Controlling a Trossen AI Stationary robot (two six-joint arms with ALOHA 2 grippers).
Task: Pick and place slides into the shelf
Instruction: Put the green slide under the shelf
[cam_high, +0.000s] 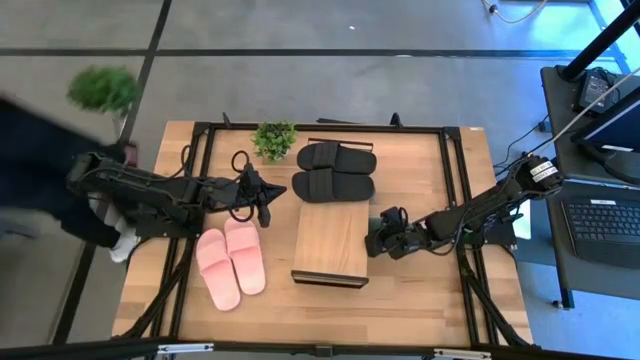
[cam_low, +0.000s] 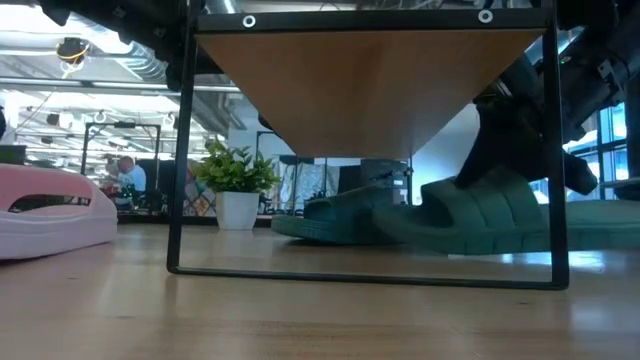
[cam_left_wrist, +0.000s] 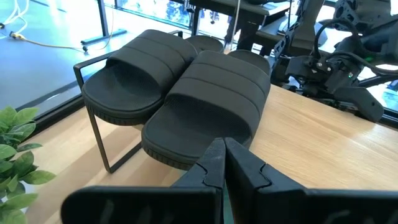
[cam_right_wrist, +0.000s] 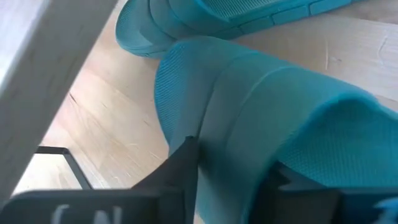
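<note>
The shelf (cam_high: 330, 243) stands mid-table. Two black slides (cam_high: 335, 171) lie side by side, soles down, on the far end of its plank top. Two pink slides (cam_high: 231, 262) lie on the table to its left. Two dark green slides (cam_low: 480, 215) rest on their soles on the table under the shelf. My right gripper (cam_high: 378, 236) reaches in slanting down at the shelf's right side, open, with the nearer green slide's strap (cam_right_wrist: 249, 93) between its fingers. My left gripper (cam_high: 263, 196) hangs shut left of the black slides, holding nothing. My right gripper straddles the strap of the nearer green slide (cam_right_wrist: 230, 124), one finger (cam_right_wrist: 185, 163) lying against its side, the other (cam_right_wrist: 292, 182) on the opposite side. It comes from the table's right, slanting down. The slide sits sole down on the table; whether the fingers clamp it I cannot tell.
A small potted plant (cam_high: 275, 139) stands at the table's far edge, just left of the black slides. The shelf's dark frame legs (cam_low: 182, 150) stand at its near and far ends. A person (cam_high: 40, 170) stands beyond the table's left edge. A desk with a laptop (cam_high: 600, 215) lies off to the right.
</note>
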